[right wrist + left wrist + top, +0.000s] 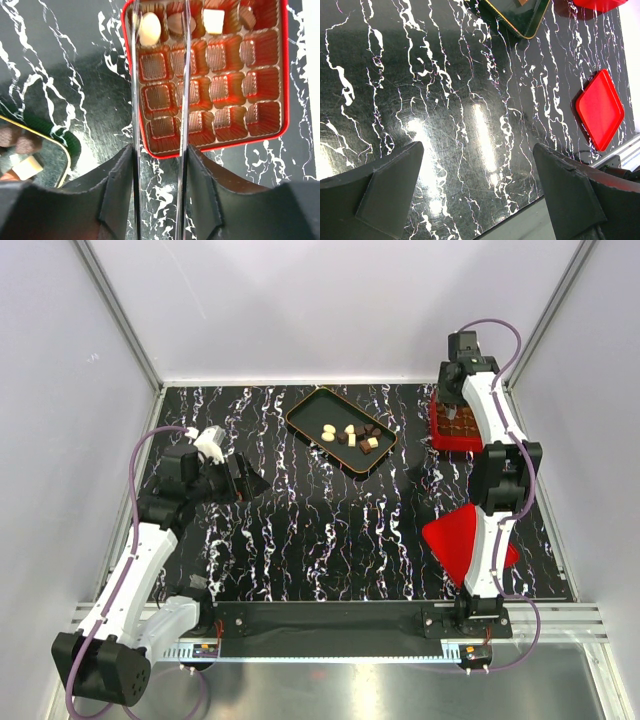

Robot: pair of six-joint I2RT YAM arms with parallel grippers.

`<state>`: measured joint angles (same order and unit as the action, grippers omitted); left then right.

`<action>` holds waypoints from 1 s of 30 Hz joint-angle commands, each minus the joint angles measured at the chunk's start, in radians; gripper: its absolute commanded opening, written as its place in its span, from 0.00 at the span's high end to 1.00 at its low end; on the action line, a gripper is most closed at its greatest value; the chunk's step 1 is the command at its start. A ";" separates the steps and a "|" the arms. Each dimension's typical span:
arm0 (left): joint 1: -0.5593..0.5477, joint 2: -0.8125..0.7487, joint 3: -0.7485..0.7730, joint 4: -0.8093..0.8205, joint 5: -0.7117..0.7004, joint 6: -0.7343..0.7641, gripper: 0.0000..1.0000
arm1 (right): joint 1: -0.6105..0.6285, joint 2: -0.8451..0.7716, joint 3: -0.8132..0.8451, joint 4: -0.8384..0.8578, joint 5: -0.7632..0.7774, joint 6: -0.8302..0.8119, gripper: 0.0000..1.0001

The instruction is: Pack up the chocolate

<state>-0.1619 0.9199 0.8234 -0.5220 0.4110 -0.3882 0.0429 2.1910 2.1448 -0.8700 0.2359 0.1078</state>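
Observation:
Several chocolates [352, 436], dark, light brown and cream, lie in the black orange-rimmed tray [300, 410]. The red gridded box [285, 100] holds a cream oval [149, 28], a brown piece [177, 22], a white square [213, 21] and a dark piece [246, 16] in its far row. My right gripper [159, 165] holds clear tongs [134, 100], whose two blades reach over that row, with the tips out of frame. It hovers over the box [450, 430]. My left gripper [477, 175] is open and empty over the left of the table [245, 483].
The flat red lid [455, 540] lies at the right front beside the right arm, and also shows in the left wrist view [600, 109]. The tray's corner with some chocolates [25, 167] lies left of the box. White walls enclose the marbled table.

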 commanded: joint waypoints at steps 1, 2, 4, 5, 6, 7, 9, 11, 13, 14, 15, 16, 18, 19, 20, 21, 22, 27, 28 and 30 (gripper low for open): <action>0.002 -0.006 0.002 0.036 0.003 0.017 0.01 | 0.002 -0.033 0.079 -0.010 0.013 -0.008 0.50; 0.002 -0.009 0.002 0.037 0.003 0.017 0.01 | 0.002 -0.037 0.085 -0.024 0.005 -0.002 0.50; 0.001 -0.012 0.002 0.039 0.003 0.017 0.01 | 0.008 -0.068 0.089 -0.030 -0.049 0.021 0.50; 0.001 -0.012 0.000 0.037 0.002 0.017 0.01 | 0.014 -0.085 0.078 -0.024 -0.069 0.026 0.51; 0.002 -0.015 0.000 0.037 0.002 0.017 0.01 | 0.026 -0.100 0.043 -0.017 -0.092 0.032 0.51; 0.002 -0.016 0.002 0.037 0.000 0.017 0.01 | 0.056 -0.140 0.018 -0.008 -0.099 0.030 0.51; 0.001 -0.019 0.000 0.036 -0.003 0.017 0.01 | 0.104 -0.181 -0.069 0.026 -0.107 0.024 0.51; 0.002 -0.021 0.000 0.036 -0.006 0.017 0.01 | 0.164 -0.240 -0.130 0.057 -0.147 0.032 0.51; 0.001 -0.021 -0.003 0.036 -0.003 0.017 0.01 | 0.204 -0.292 -0.226 0.083 -0.170 0.049 0.51; 0.001 -0.021 -0.001 0.036 -0.003 0.017 0.01 | 0.241 -0.306 -0.255 0.104 -0.182 0.055 0.51; 0.001 -0.021 -0.001 0.036 -0.003 0.017 0.01 | 0.261 -0.327 -0.302 0.114 -0.194 0.062 0.51; 0.002 -0.018 0.000 0.037 -0.003 0.017 0.01 | 0.274 -0.335 -0.321 0.120 -0.207 0.076 0.52; 0.001 -0.015 0.002 0.037 -0.003 0.017 0.01 | 0.325 -0.347 -0.368 0.138 -0.222 0.090 0.52; 0.001 -0.015 0.002 0.037 -0.005 0.017 0.01 | 0.339 -0.352 -0.384 0.141 -0.215 0.093 0.52; 0.002 -0.012 0.003 0.037 -0.005 0.017 0.01 | 0.363 -0.353 -0.398 0.152 -0.205 0.093 0.52; 0.001 -0.013 0.005 0.037 -0.005 0.017 0.01 | 0.371 -0.355 -0.425 0.158 -0.202 0.084 0.52; 0.002 -0.012 0.003 0.037 -0.005 0.017 0.01 | 0.379 -0.356 -0.439 0.167 -0.199 0.076 0.52; 0.002 -0.015 0.002 0.039 -0.006 0.017 0.01 | 0.396 -0.327 -0.467 0.186 -0.221 0.073 0.52; 0.002 -0.013 0.002 0.037 -0.009 0.017 0.01 | 0.402 -0.324 -0.467 0.190 -0.224 0.072 0.52; 0.001 -0.013 0.003 0.037 -0.008 0.017 0.01 | 0.420 -0.313 -0.471 0.203 -0.224 0.076 0.52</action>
<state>-0.1619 0.9173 0.8234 -0.5220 0.4107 -0.3882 0.4351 1.8809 1.6653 -0.7372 0.0322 0.1772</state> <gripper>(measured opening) 0.988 0.486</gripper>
